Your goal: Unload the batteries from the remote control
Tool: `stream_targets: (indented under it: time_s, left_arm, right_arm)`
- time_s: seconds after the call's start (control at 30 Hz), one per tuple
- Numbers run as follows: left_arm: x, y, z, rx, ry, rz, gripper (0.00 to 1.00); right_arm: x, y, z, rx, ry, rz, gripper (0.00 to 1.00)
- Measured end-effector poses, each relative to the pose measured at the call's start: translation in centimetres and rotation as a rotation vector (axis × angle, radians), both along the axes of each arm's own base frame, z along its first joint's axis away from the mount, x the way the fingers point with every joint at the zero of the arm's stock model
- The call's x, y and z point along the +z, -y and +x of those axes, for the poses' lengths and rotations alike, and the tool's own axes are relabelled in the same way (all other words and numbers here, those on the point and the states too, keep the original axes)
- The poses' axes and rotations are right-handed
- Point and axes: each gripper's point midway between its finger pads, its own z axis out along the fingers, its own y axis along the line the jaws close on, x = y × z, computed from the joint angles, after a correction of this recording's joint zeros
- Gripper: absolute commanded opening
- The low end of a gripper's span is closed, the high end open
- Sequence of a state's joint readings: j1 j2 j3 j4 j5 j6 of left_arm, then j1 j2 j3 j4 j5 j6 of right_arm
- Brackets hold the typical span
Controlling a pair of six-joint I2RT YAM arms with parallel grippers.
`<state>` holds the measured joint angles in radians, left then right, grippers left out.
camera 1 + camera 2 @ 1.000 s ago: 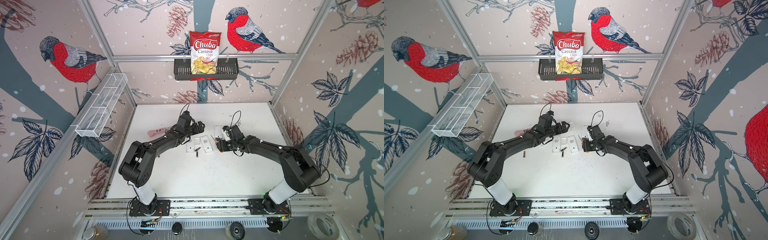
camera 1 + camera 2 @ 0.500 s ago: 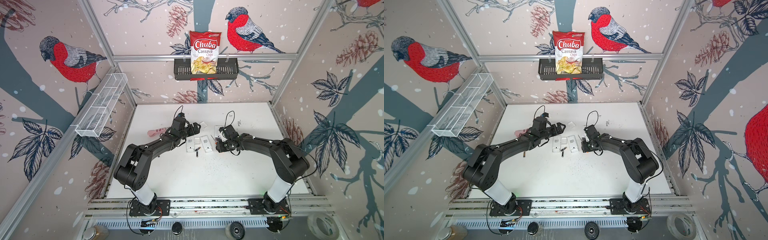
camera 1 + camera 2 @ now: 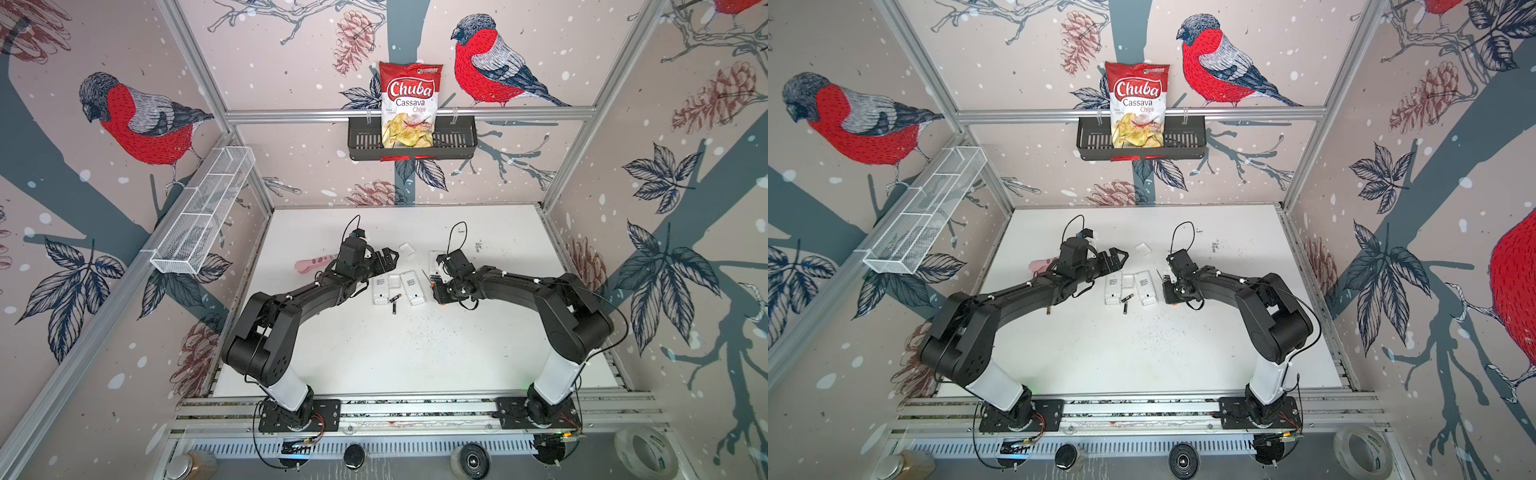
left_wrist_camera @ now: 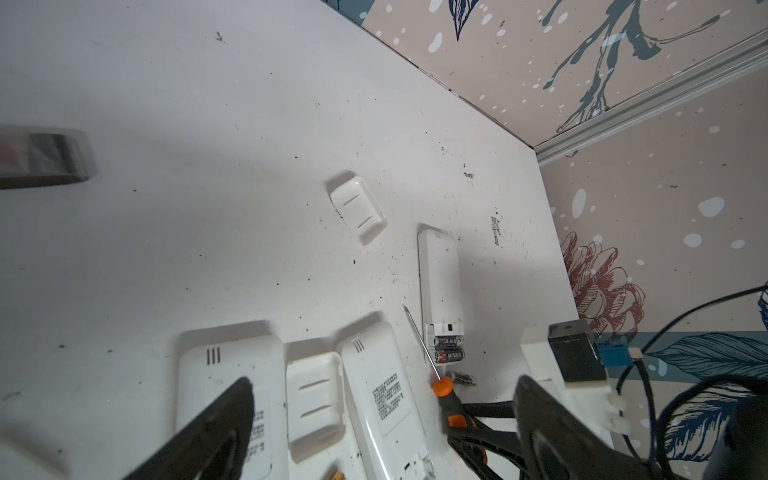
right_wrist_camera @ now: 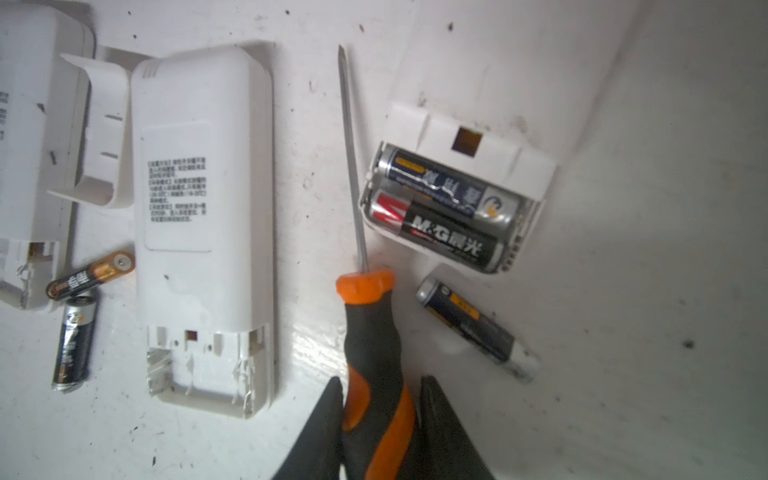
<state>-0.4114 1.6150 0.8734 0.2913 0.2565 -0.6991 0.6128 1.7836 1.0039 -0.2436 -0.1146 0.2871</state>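
In the right wrist view, a white remote control [image 5: 478,137] lies with its compartment uncovered and two batteries [image 5: 440,208] seated in it. One loose battery [image 5: 473,328] lies just beside it. Two more batteries [image 5: 89,276] lie by an empty remote [image 5: 199,166]. My right gripper [image 5: 380,380] is shut on the orange-and-black handle of a screwdriver [image 5: 374,328], whose tip points past the loaded remote. My left gripper [image 4: 384,386] hangs open over the two empty remotes [image 3: 380,289], holding nothing. In both top views the grippers [image 3: 384,259] [image 3: 1169,291] flank the remotes.
Two detached white battery covers [image 4: 357,208] [image 4: 316,399] lie on the white table [image 3: 415,353]. A pink object [image 3: 311,264] sits behind the left arm. A wire basket [image 3: 199,220] hangs on the left wall and a chips bag [image 3: 409,104] in a rear rack.
My right gripper's jaws have closed onto the screwdriver handle. The left gripper has shifted slightly and stays open.
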Motion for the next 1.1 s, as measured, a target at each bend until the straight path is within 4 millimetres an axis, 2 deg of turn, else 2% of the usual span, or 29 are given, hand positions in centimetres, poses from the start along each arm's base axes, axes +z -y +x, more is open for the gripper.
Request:
stream_targets:
  time_s: [0.17,0.33,0.47,0.57,0.73,0.9,1.1]
  left_arm:
    - [0.0,-0.6,-0.2,-0.001,0.005,-0.036,0.96]
    - [0.5,-0.6,-0.7,-0.027,0.020,-0.124,0.94]
    - [1.7,0.2,-0.9,-0.071,0.051,-0.185,0.84]
    - [2.7,1.0,-1.4,-0.121,0.080,-0.247,0.73]
    - [2.5,2.6,-2.1,-0.208,0.080,-0.346,0.60]
    - [2.5,4.5,-3.5,-0.295,0.082,-0.447,0.53]
    - [4.3,6.2,-4.4,-0.372,0.135,-0.576,0.46]
  right_arm:
    - [0.9,-0.2,-0.2,0.006,0.014,0.013,0.22]
    - [3.5,-0.5,-0.6,0.016,0.056,0.063,0.20]
    - [6.5,-0.8,-1.1,0.034,0.100,0.125,0.19]
    - [8.8,-1.2,-1.5,0.056,0.133,0.179,0.19]
    - [11.8,-2.3,-2.5,0.123,0.166,0.262,0.19]
    - [13.4,-3.4,-3.1,0.170,0.179,0.327,0.19]
    - [14.3,-4.4,-3.2,0.200,0.181,0.370,0.19]
